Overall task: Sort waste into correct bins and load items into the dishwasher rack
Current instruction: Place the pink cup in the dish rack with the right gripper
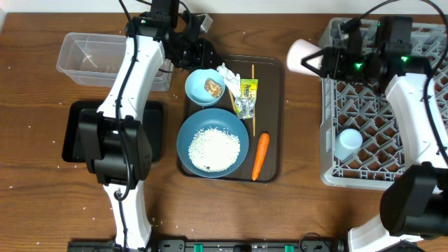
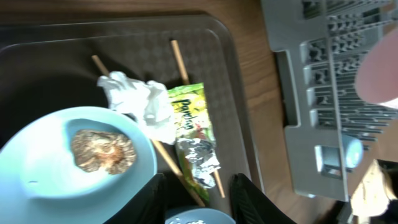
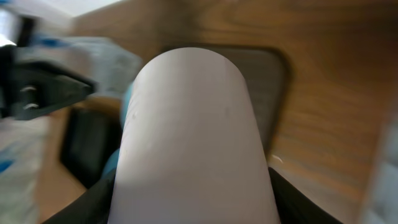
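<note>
fingers [image 3: 98,204] of the right gripper [image 1: 325,61] are clamped on the pinkish-white cup [image 3: 194,137], one on each side. the cup lies sideways and fills the middle of the right wrist frame. from overhead it sticks out leftward at upper right, over bare wood just beside the left edge of the dishwasher rack [image 1: 381,112]. a light blue cup [image 1: 348,143] already sits in the rack's lower left part. the held cup looks rigid, smooth and light. i judge it slippery, so holding it across the wall risks it twisting, and it should be set down gently.

left gripper [image 2: 199,202] sits at the bottom of the left wrist frame, fingers partly open and empty. further up the frame come the small light blue bowl [image 2: 37,174] holding the brown food lump [image 2: 102,151], then the tissue [image 2: 134,99] touching the wrapper [image 2: 189,124], with chopsticks [image 2: 183,62] under them. tissue and wrapper look soft and nearly weightless, so pinching a raised fold seems best.
</note>
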You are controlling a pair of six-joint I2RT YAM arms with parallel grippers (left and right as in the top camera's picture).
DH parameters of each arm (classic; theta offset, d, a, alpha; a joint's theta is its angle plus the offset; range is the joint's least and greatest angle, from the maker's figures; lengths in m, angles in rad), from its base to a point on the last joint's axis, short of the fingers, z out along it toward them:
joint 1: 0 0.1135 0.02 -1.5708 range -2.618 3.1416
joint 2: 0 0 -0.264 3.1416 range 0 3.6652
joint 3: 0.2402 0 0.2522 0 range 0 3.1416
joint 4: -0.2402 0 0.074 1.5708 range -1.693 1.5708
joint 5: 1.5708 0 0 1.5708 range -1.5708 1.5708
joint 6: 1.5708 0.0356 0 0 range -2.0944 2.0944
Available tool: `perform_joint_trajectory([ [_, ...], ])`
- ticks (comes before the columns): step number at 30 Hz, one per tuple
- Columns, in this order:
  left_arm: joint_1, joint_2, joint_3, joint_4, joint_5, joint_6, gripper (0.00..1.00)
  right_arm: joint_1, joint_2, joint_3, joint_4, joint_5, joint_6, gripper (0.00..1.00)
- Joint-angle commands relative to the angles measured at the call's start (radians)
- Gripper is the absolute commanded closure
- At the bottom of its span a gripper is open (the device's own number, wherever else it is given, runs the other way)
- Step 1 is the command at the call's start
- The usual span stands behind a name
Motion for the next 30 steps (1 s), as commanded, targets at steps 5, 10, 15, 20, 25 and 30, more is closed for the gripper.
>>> perform_joint_trajectory([
  [5, 0.002, -0.006, -0.019, -0.005, -0.042, 0.003, 0.65, -0.008, -0.069, 0.206, -0.240, 0.422, -0.016, 0.65],
  [10, 0.002, -0.006, -0.042, -0.006, -0.068, 0.003, 0.65, -0.008, -0.069, 0.259, -0.389, 0.622, -0.015, 0.64],
  [15, 0.002, -0.006, -0.056, -0.006, -0.071, 0.003, 0.65, -0.008, -0.066, 0.249, -0.483, 0.743, -0.011, 0.64],
  [20, 0.002, -0.006, -0.058, -0.005, -0.071, 0.003, 0.65, -0.008, -0.052, 0.235, -0.495, 0.770, -0.012, 0.64],
  [25, 0.002, -0.006, -0.057, -0.006, -0.071, 0.003, 0.65, -0.008, -0.016, 0.221, -0.488, 0.771, -0.012, 0.64],
  [30, 0.002, -0.006, -0.058, -0.005, -0.071, 0.003, 0.65, -0.008, 0.032, 0.216, -0.502, 0.771, -0.012, 0.64],
])
